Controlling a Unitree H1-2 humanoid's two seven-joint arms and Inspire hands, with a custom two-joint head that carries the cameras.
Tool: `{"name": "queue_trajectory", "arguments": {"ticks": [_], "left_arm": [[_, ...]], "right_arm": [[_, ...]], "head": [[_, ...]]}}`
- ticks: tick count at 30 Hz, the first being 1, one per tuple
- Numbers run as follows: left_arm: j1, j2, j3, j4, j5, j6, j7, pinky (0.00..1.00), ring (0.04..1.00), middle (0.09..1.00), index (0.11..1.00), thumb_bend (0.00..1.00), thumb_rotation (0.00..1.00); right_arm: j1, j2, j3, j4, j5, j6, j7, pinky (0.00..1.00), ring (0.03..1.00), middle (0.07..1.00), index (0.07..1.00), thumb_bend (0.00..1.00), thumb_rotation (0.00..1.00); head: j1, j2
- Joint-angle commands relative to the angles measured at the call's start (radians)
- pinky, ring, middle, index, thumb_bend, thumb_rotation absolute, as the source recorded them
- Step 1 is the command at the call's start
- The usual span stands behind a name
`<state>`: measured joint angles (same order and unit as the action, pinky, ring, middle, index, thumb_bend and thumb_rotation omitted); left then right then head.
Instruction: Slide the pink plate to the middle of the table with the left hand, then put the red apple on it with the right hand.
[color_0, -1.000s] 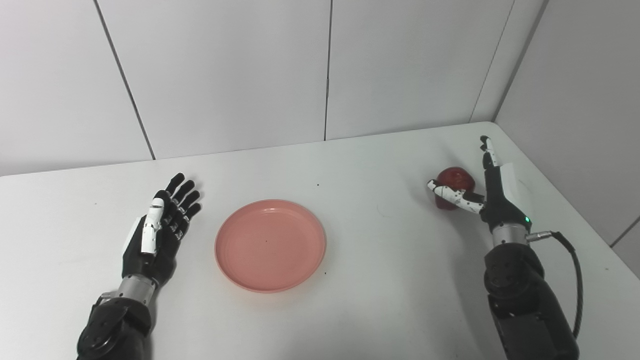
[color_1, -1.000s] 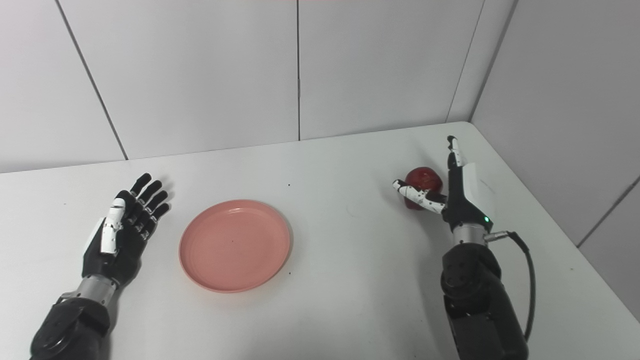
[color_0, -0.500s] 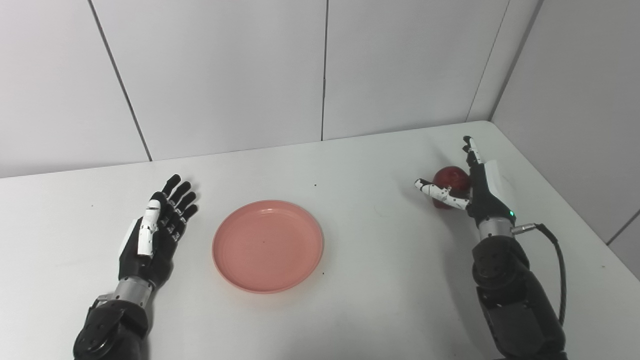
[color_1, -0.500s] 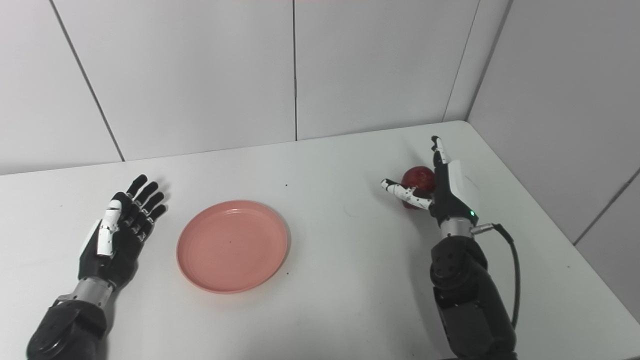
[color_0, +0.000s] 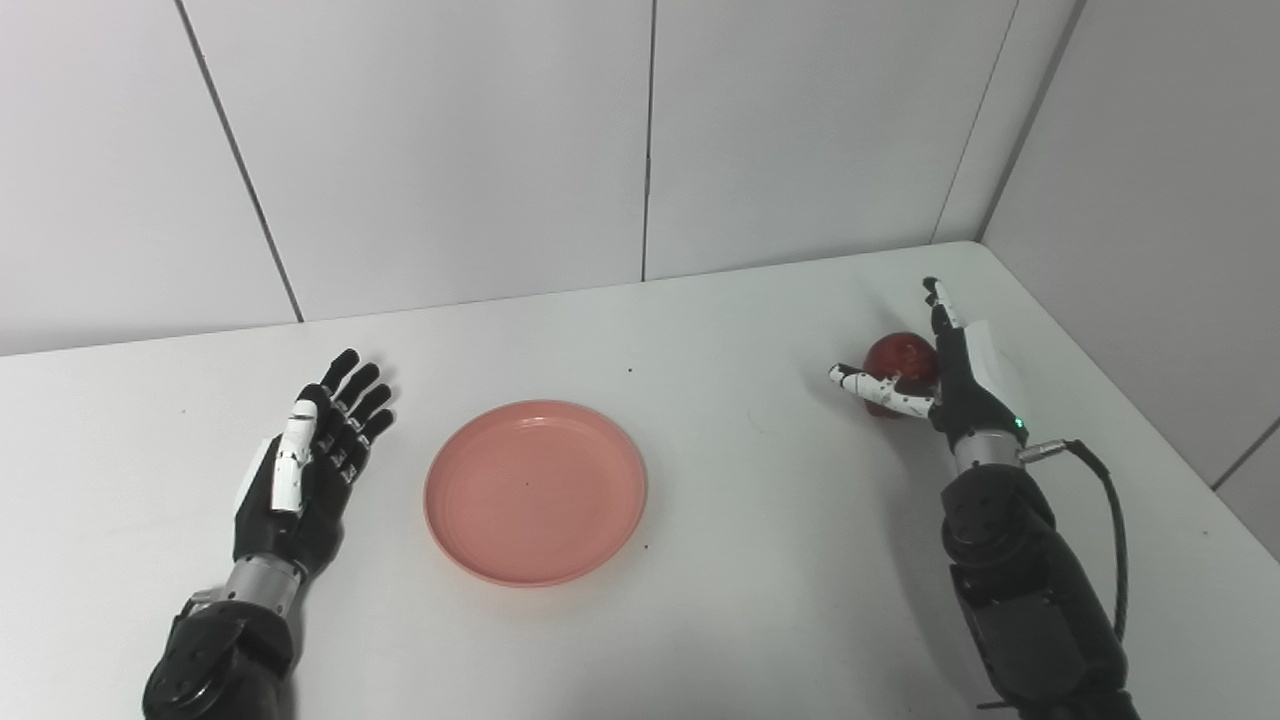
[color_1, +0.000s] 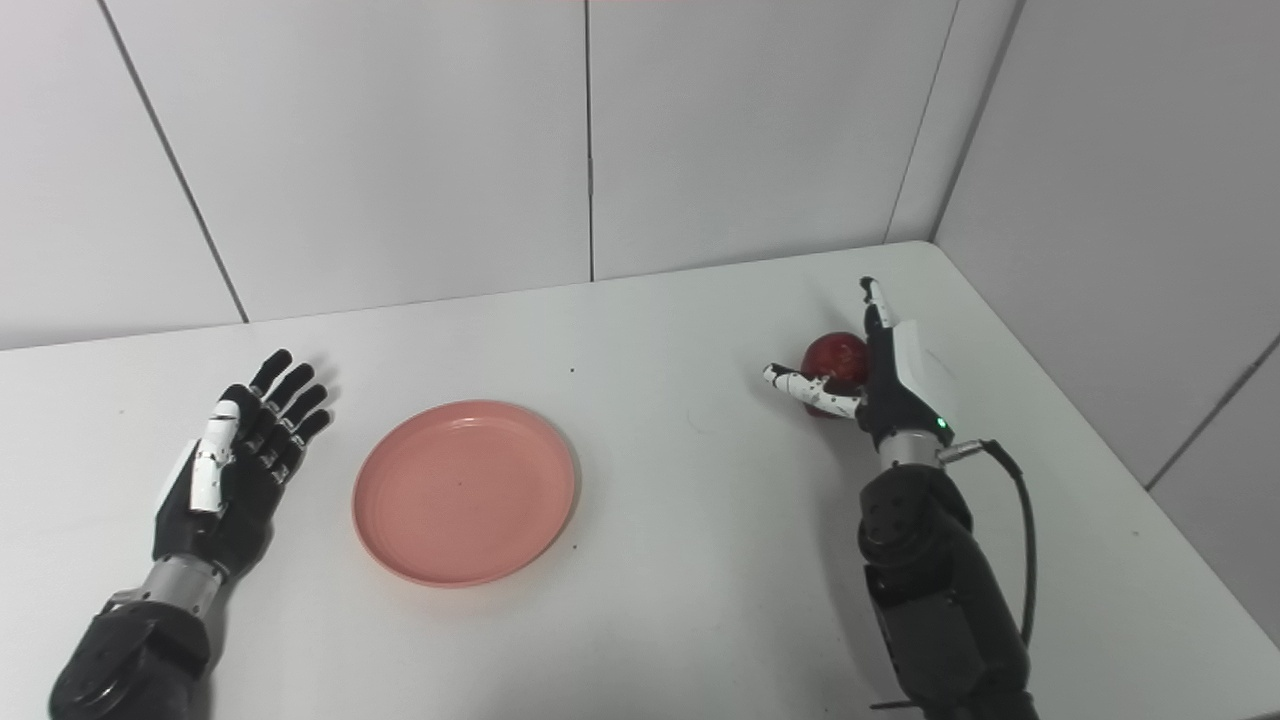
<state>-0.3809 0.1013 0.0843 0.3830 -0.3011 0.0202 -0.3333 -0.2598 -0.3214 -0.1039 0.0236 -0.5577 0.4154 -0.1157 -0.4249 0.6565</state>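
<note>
white table (color_0: 760, 560) carries the pink plate (color_0: 535, 492) near its middle, just right of the left hand (color_0: 300, 480), which lies flat with fingers spread and holds nothing. the red apple (color_0: 898, 360) sits at the far right, and the right hand (color_0: 945, 385), fingers apart, cups it between thumb and fingers without clasping. judging by this, the plate step looks done and the apple pickup is in hand; next the fingers must close round the fruit before any lift.
</note>
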Motion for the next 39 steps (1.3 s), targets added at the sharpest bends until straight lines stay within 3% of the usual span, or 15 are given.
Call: {"name": "queue_trajectory", "arguments": {"ticks": [1, 10, 15, 18, 24, 25, 26, 28, 39], "left_arm": [[0.037, 0.011, 0.001, 0.018, 0.000, 0.062, 0.014, 0.94, 0.936, 0.941, 0.922, 0.34, 1.00], [0.035, 0.012, 0.000, 0.014, -0.003, 0.071, 0.010, 0.94, 0.943, 0.945, 0.926, 0.34, 1.00], [0.036, 0.012, -0.002, 0.011, 0.000, 0.076, 0.013, 0.94, 0.939, 0.941, 0.921, 0.34, 1.00], [0.036, 0.014, -0.001, 0.014, -0.005, 0.073, 0.006, 0.95, 0.943, 0.947, 0.927, 0.34, 1.00], [0.036, 0.013, -0.002, 0.014, -0.006, 0.071, 0.014, 0.94, 0.938, 0.942, 0.923, 0.34, 1.00], [0.036, 0.014, -0.002, 0.015, -0.005, 0.069, 0.013, 0.94, 0.938, 0.942, 0.923, 0.33, 1.00], [0.035, 0.014, -0.003, 0.016, -0.004, 0.069, 0.013, 0.94, 0.938, 0.942, 0.923, 0.34, 1.00], [0.033, 0.014, -0.003, 0.014, -0.004, 0.076, 0.016, 0.94, 0.940, 0.943, 0.924, 0.34, 1.00], [0.030, 0.012, -0.004, 0.026, -0.007, 0.063, 0.016, 0.95, 0.944, 0.947, 0.929, 0.34, 1.00]], "right_arm": [[-0.042, -0.035, 0.000, -0.019, -0.008, 0.014, -0.004, 0.79, 0.889, 0.928, 0.948, 1.00, 0.40], [-0.045, -0.032, 0.006, -0.027, -0.027, 0.053, 0.009, 0.72, 0.832, 0.880, 0.893, 1.00, 0.33], [-0.039, -0.027, 0.001, -0.017, -0.003, 0.025, -0.012, 0.68, 0.780, 0.821, 0.842, 0.99, 0.26], [-0.033, -0.021, -0.008, -0.003, 0.017, -0.037, -0.051, 0.65, 0.722, 0.744, 0.751, 0.92, 0.16], [-0.032, -0.027, -0.005, 0.023, 0.023, -0.095, -0.109, 0.50, 0.553, 0.602, 0.613, 0.77, 0.10], [-0.033, -0.031, -0.003, 0.030, 0.023, -0.103, -0.114, 0.48, 0.528, 0.576, 0.575, 0.71, 0.10], [-0.033, -0.036, 0.001, 0.037, 0.022, -0.110, -0.119, 0.47, 0.502, 0.550, 0.517, 0.58, 0.13], [-0.034, -0.044, 0.009, 0.047, 0.017, -0.122, -0.126, 0.46, 0.487, 0.535, 0.497, 0.54, 0.13], [-0.033, -0.043, 0.007, 0.040, 0.020, -0.122, -0.150, 0.38, 0.444, 0.494, 0.486, 0.51, 0.13]], "head": [[0.001, 0.001], [0.006, 0.004], [0.006, 0.004], [0.006, 0.004], [0.006, 0.005], [0.006, 0.005], [0.006, 0.005], [0.006, 0.005], [0.014, 0.002]]}}
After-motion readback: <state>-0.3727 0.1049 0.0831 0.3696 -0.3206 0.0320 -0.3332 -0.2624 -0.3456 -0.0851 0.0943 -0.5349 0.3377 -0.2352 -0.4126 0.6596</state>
